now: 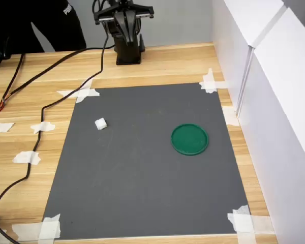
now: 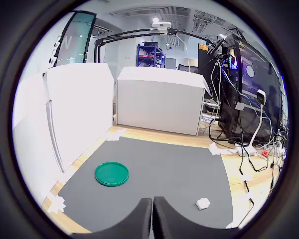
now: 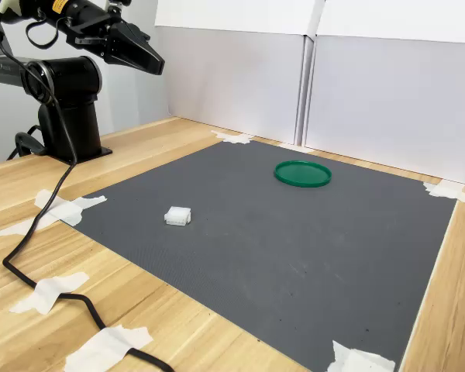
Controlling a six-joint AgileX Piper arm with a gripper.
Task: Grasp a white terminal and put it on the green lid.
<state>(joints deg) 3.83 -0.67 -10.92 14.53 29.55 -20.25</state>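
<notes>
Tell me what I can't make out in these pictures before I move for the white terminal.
- Pincer: the first exterior view crops it at the top edge; shut in the wrist view.
- White terminal: too small in every view to read its face details.
- Green lid: rim height unclear from above.
- Person: only dark trouser legs, cut by the first exterior view's top edge.

A wooden table [image 1: 157,68] carries a taped grey mat [image 1: 142,173].
</notes>
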